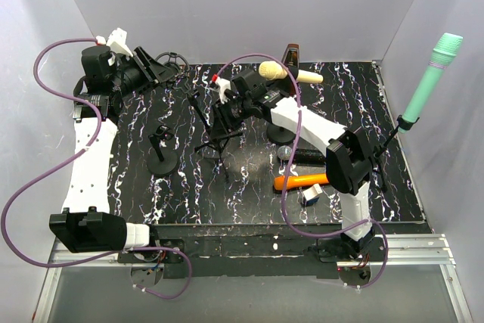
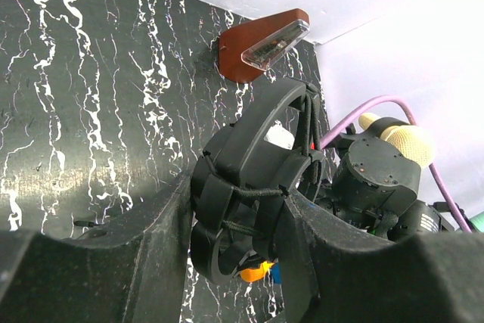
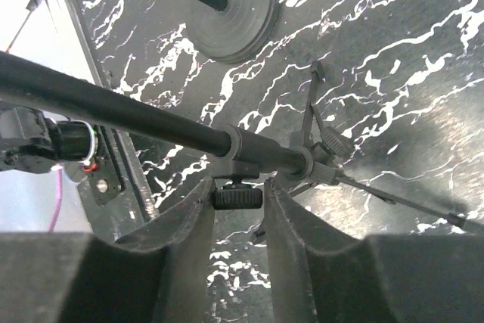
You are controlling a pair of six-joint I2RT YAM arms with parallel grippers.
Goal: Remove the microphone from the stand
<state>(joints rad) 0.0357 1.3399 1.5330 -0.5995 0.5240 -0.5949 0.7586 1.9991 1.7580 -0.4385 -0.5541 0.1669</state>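
Bracing step: my left claw (image 2: pixel 238 217) grips the shock mount (image 2: pixel 257 134), my right claw (image 3: pixel 237 194) straddles the tripod pole (image 3: pixel 113 104), clamp unclear; squeeze firmly next

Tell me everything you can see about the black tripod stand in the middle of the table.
The tripod stand is black and looks like thin metal. A slim pole enters a thicker sleeve with a collar, a small ribbed knob sits beneath it, and wiry legs splay on the marbled table. The pole runs slantwise across the wrist view. The right pincer straddles the knob; whether its fingers press it is unclear.
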